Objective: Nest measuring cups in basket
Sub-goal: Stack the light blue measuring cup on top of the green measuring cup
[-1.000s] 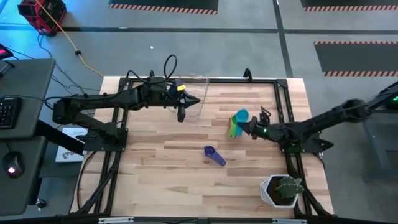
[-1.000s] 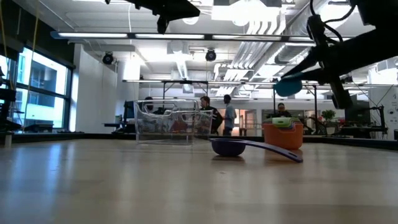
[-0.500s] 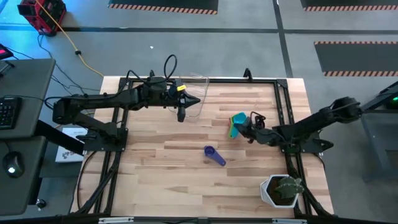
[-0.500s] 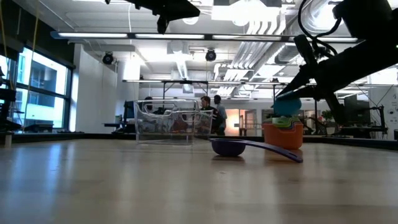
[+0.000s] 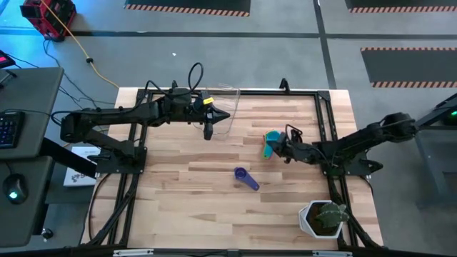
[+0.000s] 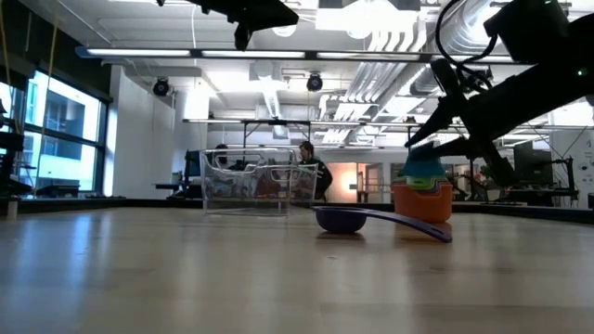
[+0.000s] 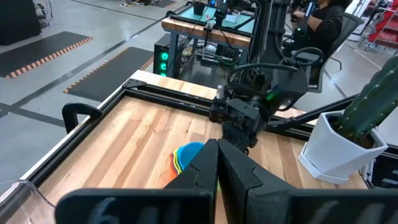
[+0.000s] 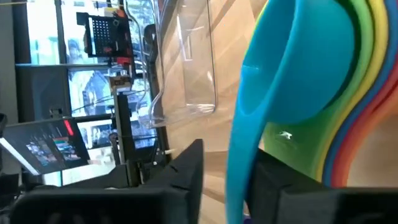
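Right now the right gripper (image 5: 284, 149) sits low over the stack of cups (image 5: 270, 145) near the table's middle-right, its fingers opening around the teal cup's handle, the bowl seated in the stack. The purple cup (image 5: 246, 178) lies apart on the bare wood, nearer the front edge. The basket (image 5: 223, 107) stands at the far edge, beside the left gripper (image 5: 208, 130), which hangs above the table with its fingers together on nothing.

These cups look light, stiff and slick (thin moulded plastic, I judge), so the flat handle gives the surest hold; the nested stack could slide or tip if nudged.

No readable labels or writing show.
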